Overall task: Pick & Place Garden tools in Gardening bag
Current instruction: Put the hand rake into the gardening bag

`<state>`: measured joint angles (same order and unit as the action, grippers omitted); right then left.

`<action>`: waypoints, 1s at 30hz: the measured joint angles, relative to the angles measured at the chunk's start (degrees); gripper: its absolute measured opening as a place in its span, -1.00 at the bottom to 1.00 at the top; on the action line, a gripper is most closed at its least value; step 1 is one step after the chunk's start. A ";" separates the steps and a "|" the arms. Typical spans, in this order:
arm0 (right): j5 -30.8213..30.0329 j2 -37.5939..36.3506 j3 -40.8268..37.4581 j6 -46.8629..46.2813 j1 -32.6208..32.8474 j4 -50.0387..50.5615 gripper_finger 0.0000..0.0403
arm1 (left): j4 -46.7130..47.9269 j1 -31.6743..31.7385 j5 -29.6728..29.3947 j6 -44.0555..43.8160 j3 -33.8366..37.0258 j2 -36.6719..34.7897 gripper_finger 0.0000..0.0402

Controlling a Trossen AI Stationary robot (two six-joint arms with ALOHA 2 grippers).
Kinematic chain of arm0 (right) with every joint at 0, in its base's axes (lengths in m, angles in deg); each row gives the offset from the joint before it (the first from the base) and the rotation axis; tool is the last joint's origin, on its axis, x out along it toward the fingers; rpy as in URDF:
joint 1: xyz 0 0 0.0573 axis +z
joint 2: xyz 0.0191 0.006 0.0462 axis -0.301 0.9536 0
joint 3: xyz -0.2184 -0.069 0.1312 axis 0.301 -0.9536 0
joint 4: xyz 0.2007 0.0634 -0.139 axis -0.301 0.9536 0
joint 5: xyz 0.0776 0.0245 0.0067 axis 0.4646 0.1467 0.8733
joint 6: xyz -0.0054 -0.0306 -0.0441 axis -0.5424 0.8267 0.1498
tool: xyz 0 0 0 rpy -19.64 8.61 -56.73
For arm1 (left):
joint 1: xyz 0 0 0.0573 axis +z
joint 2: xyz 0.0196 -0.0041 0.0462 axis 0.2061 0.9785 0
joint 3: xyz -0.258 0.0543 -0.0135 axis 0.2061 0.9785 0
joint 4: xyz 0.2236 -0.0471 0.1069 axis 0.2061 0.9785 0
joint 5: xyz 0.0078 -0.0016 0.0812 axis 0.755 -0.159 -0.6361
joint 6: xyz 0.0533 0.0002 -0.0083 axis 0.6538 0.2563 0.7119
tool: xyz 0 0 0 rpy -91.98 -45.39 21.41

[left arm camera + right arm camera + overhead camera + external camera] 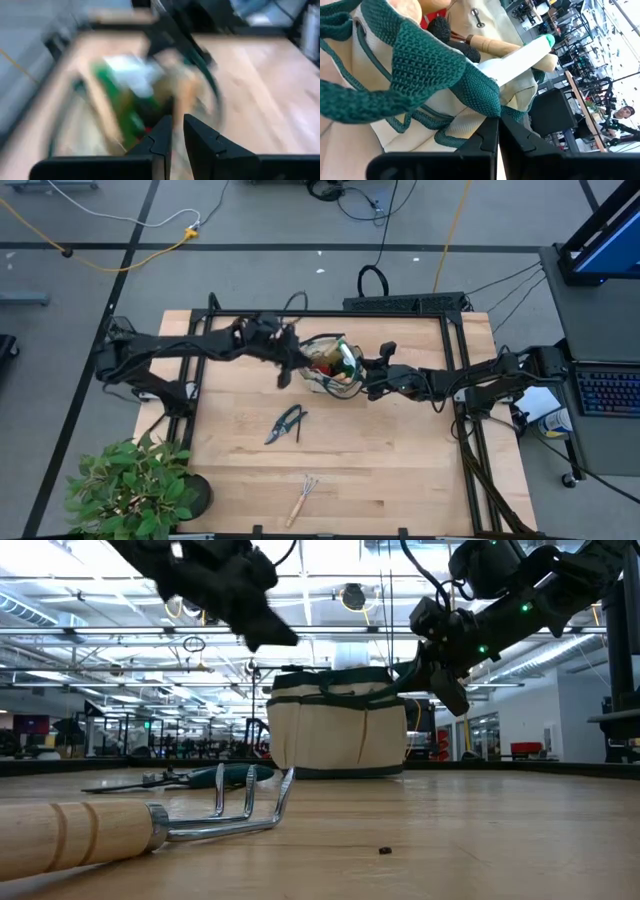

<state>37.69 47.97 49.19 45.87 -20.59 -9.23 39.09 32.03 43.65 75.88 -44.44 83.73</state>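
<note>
1. Gardening bag [332,366]: a round beige tote with dark green trim, stood upright near the middle of the bench [400,470] toward its far side; a wooden handle, a white-and-green spray bottle and something red are seen inside it in the right wrist view
2. Right end effector [497,131]: closed tight on the bag's green woven loop handle [435,75], by which the bag appears to be steadied from the right side
3. Left end effector [176,131]: held above and just beside the bag's left rim; fingers narrowly parted, nothing seen between them; the left wrist view is smeared by motion, so contact with the bag cannot be told
4. Pruning shears [287,423]: lying flat on the bench, nearer than the bag and apart from it; not yet bagged
5. Rake [303,498]: wooden-handled, metal-tined, lying near the front edge of the bench, well apart from the bag; not yet bagged
6. Step in hand, judged: between placements, several tools bagged and two outstanding
7. Next move, judged: the left end effector is to be opened wider, carried to the shears and lowered over them, while the handle is kept held
</note>
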 joint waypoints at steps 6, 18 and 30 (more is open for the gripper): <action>0.00 0.00 0.00 -0.04 0.00 -0.14 -1.00 | 14.05 -7.80 -0.02 -5.35 0.13 -3.00 -0.74; -0.07 0.00 0.00 -3.68 0.70 0.51 -0.71 | 16.16 -24.83 -9.83 -5.62 0.07 -2.78 -0.60; -7.40 -0.68 0.02 -8.65 2.60 -0.71 -0.30 | 12.10 -40.06 -20.04 0.36 0.00 4.33 -0.17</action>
<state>30.28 47.29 49.21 37.23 -17.99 -9.94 51.19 -8.03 23.60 76.24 -44.44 88.06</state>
